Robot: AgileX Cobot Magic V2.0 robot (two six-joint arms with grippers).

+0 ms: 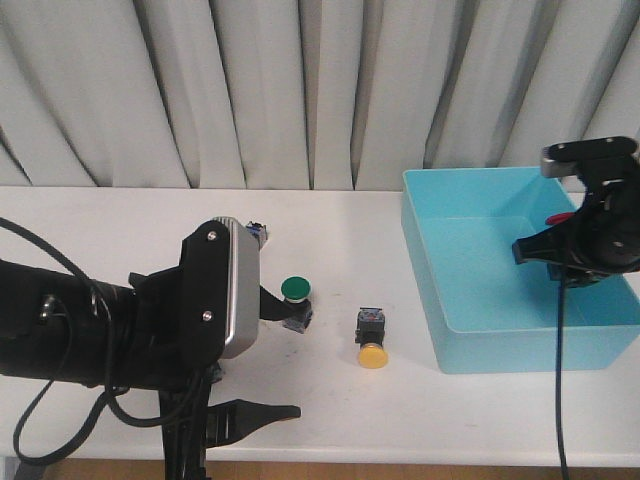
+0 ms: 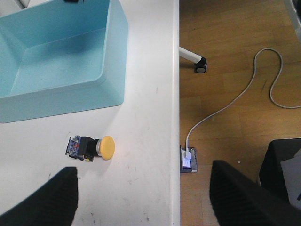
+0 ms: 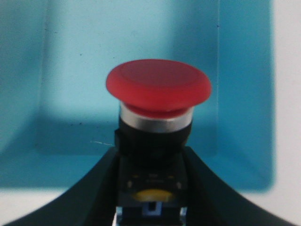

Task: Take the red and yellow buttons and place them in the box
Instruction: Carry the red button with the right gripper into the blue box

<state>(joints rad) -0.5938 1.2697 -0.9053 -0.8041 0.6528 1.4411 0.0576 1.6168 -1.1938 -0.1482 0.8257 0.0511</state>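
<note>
Hovering over the near edge of the white table (image 1: 120, 215), well left of the box (image 1: 470, 330), the left gripper (image 2: 141, 197) has its fingers spread wide with nothing between them. A green button (image 1: 295, 290) stands left of the box, and the yellow button (image 1: 371, 352) lies on its side between that one and the box, close to the box's near left corner. Above the box's right side, the right gripper (image 3: 150, 188) pinches the black body of the red button (image 3: 158, 89), cap over the turquoise floor.
</note>
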